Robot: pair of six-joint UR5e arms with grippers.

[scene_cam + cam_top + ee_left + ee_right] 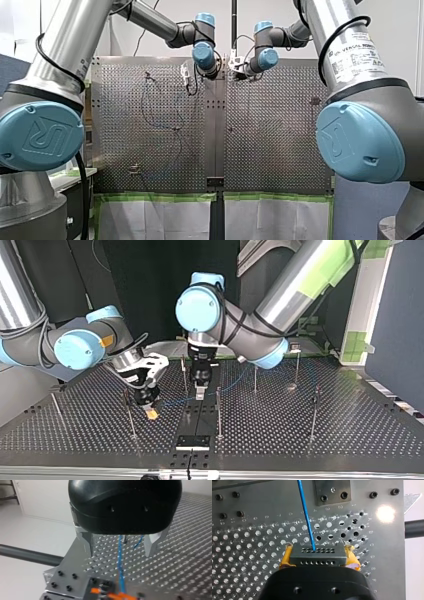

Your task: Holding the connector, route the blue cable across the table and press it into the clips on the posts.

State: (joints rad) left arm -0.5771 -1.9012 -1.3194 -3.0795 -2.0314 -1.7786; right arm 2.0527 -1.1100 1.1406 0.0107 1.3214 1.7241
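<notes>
Counter (350,410): a perforated metal surface in two halves, with a solid strip down the middle.
My left arm (280,305): enters at the top view's right and reaches down over the middle strip.
My right arm (75,347): enters at the top view's left, with its wrist bent down toward the counter just beside the strip.
Posts (219,412): thin upright rods spread across both halves. One stands near each tool and others are well apart, toward the top view's right.
Left tool (120,552): black body with metal fingers (89,545) spread wide. It hangs just above the counter and grips nothing.
Right tool (318,555): yellow pads (285,558) pinch the connector from both sides, low over the counter.
Connector (319,558): a dark grey block with two rows of small holes, clamped between the right tool's pads.
Blue cable (305,512): leaves the connector's face and runs straight across the holes. In the left wrist view it passes between the left tool's spread fingers without touching either.
</notes>
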